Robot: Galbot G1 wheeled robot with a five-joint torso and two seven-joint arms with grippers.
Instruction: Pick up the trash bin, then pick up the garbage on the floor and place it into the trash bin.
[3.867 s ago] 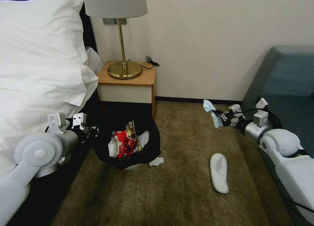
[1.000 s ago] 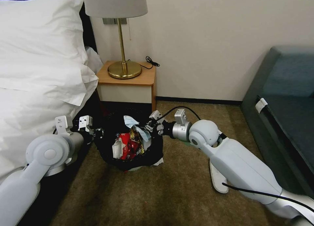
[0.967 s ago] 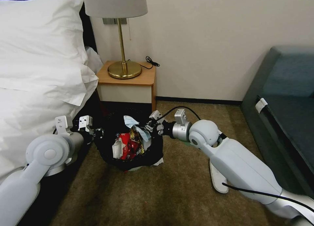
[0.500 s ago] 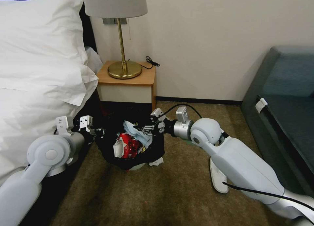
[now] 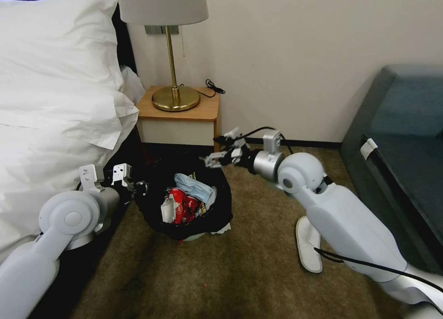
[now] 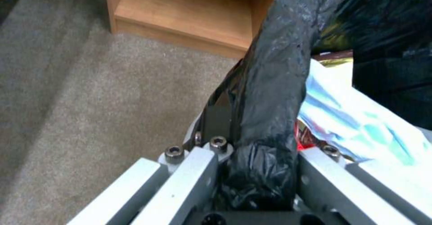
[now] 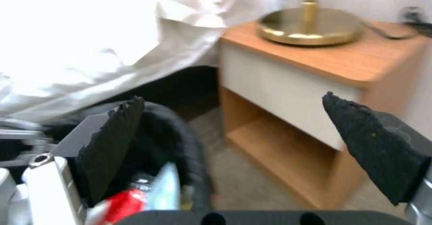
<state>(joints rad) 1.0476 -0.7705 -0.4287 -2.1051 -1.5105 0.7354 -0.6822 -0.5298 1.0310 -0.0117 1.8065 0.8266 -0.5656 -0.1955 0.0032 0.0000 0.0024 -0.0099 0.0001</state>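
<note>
The trash bin (image 5: pixel 217 213), lined with a glossy black bag, stands on the carpet beside the bed. My left gripper (image 5: pixel 138 186) is shut on its near-left rim; in the left wrist view the black bag rim (image 6: pixel 265 123) is clamped between the fingers (image 6: pixel 189 174). Garbage lies inside: red wrappers (image 5: pixel 181 207) and a pale blue mask (image 5: pixel 196 188), also seen as the mask (image 6: pixel 355 120). My right gripper (image 5: pixel 213 158) hangs open and empty above the bin's far rim, its black pads (image 7: pixel 112 140) spread wide. A white tissue (image 5: pixel 223 227) lies at the bin's foot and a white slipper (image 5: pixel 308 243) lies further right.
A wooden nightstand (image 5: pixel 184 120) with a brass lamp (image 5: pixel 175 97) stands right behind the bin. The bed with white pillows (image 5: pixel 55 79) is on the left and a blue-grey sofa (image 5: pixel 406 139) on the right. Open carpet lies in front.
My right gripper let the pale blue mask go into the bin, opened, and rose back toward the nightstand. The left gripper keeps its hold on the rim.
</note>
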